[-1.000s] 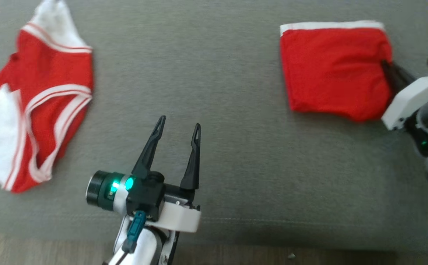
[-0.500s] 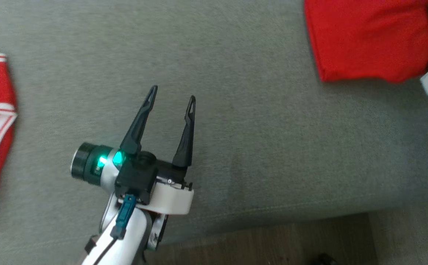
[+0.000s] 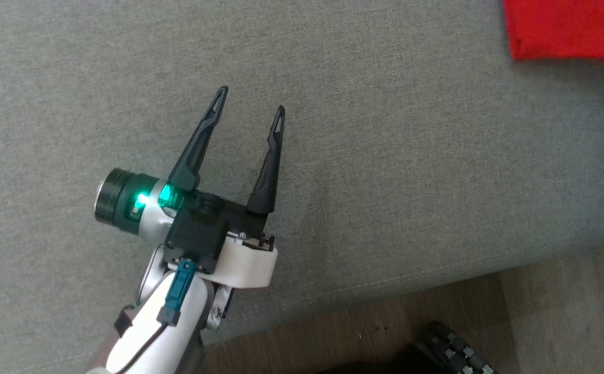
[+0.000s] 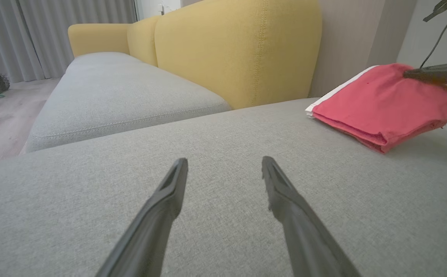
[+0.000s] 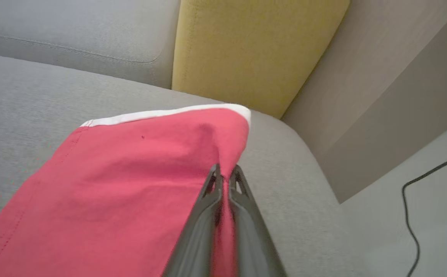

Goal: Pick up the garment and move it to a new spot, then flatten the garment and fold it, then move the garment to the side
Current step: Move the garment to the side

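The garment (image 5: 131,184) is red with a white band and lies folded on the grey seat cushion (image 3: 385,156). It sits in the head view's top right corner (image 3: 567,31) and at the right of the left wrist view (image 4: 381,104). My right gripper (image 5: 226,169) is shut on the garment's right edge, with red cloth pinched between its fingers. Those fingers (image 4: 435,73) also reach onto the cloth from the right. My left gripper (image 3: 250,100) hovers open and empty over bare cushion, well to the garment's left (image 4: 224,161).
A yellow backrest (image 4: 239,46) rises behind the seat, with a second grey cushion (image 4: 112,88) beyond. The cushion's front edge borders wooden floor (image 3: 375,332), where a dark wheeled part (image 3: 453,348) sits. A wall corner and a black cable (image 5: 419,200) lie right of the couch's end.
The head camera has moved, so the whole picture has shifted: the folded garment now sits in its top right corner, and the floor shows at the bottom. The left gripper stays open.
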Controlling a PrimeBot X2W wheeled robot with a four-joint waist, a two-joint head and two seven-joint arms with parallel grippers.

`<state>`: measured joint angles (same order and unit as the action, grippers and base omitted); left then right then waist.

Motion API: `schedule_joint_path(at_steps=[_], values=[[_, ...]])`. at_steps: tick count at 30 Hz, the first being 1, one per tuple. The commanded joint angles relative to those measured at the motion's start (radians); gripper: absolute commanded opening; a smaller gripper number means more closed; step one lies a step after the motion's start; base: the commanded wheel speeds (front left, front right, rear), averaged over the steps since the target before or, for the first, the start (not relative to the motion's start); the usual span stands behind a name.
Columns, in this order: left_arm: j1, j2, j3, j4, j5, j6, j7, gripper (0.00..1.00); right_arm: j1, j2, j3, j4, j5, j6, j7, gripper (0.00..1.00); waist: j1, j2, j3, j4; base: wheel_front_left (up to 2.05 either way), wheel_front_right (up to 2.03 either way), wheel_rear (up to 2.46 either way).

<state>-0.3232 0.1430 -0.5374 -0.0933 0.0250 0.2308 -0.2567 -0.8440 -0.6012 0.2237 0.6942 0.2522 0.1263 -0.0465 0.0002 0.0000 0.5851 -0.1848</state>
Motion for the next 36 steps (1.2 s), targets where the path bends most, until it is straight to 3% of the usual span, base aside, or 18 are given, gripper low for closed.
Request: schedule_joint_path(at_steps=[1,2,3,4,5,11,14,15,20,23,28,36], values=[[-0.017,0.01,0.019,-0.036,0.0,0.012,-0.005,1.0,0.017,-0.017,-0.023,-0.038,-0.035,0.004,-0.002,0.0,-0.0002,0.0,0.002,0.001,0.0,0.0,0.0],[-0.019,0.011,0.017,-0.035,-0.002,0.014,-0.005,1.0,0.022,-0.013,-0.041,-0.044,-0.061,0.004,0.003,0.0,-0.0002,0.0,0.003,0.001,0.0,0.0,0.0],[-0.02,0.012,0.015,-0.035,-0.003,0.016,-0.005,1.0,0.025,-0.013,-0.063,-0.053,-0.098,0.004,0.001,0.25,-0.0002,0.0,0.003,0.003,0.0,0.0,0.0],[-0.022,0.013,0.013,-0.035,-0.005,0.018,-0.005,1.0,0.027,-0.008,-0.087,-0.063,-0.131,0.004,-0.003,0.87,-0.0002,0.0,0.003,0.004,0.0,0.0,0.0],[-0.024,0.014,0.011,-0.035,-0.007,0.019,-0.005,1.0,0.03,0.002,-0.116,-0.072,-0.162,0.004,-0.008,1.0,-0.0002,0.0,0.002,0.007,0.0,0.0,0.0],[-0.03,0.012,0.001,-0.027,-0.018,0.028,-0.005,1.0,0.063,0.065,-0.254,-0.149,-0.39,0.004,-0.055,1.0,-0.0002,0.0,-0.03,0.04,0.0,0.0,0.0],[-0.019,0.008,-0.001,-0.02,-0.023,0.039,-0.005,1.0,0.09,0.139,-0.288,-0.194,-0.45,0.004,-0.108,1.0,-0.0002,0.0,-0.069,0.067,0.0,0.0,0.0],[-0.019,0.008,-0.001,-0.02,-0.023,0.039,-0.005,1.0,0.09,0.139,-0.288,-0.194,-0.45,0.004,-0.108,1.0,-0.0002,0.0,-0.069,0.067,0.0,0.0,0.0],[0.037,-0.008,0.011,0.0,-0.055,0.059,-0.005,1.0,0.196,0.296,-0.214,-0.209,-0.379,0.004,-0.197,1.0,-0.0002,0.0,-0.187,0.145,0.0,0.0,0.0],[0.082,-0.015,0.032,0.027,-0.081,0.056,-0.005,1.0,0.268,0.359,-0.182,-0.213,-0.33,0.004,-0.212,1.0,-0.0002,0.0,-0.26,0.186,0.0,0.0,0.0],[0.147,-0.023,0.082,0.052,-0.106,0.048,-0.005,1.0,0.421,0.466,-0.213,-0.316,-0.279,0.004,-0.215,1.0,-0.0002,0.0,-0.365,0.236,0.0,0.0,0.0],[0.27,-0.035,0.176,0.054,-0.125,0.028,-0.005,1.0,0.699,0.526,-0.15,-0.5,-0.197,0.004,-0.215,1.0,-0.0002,0.0,-0.512,0.263,0.0,0.0,0.0]])
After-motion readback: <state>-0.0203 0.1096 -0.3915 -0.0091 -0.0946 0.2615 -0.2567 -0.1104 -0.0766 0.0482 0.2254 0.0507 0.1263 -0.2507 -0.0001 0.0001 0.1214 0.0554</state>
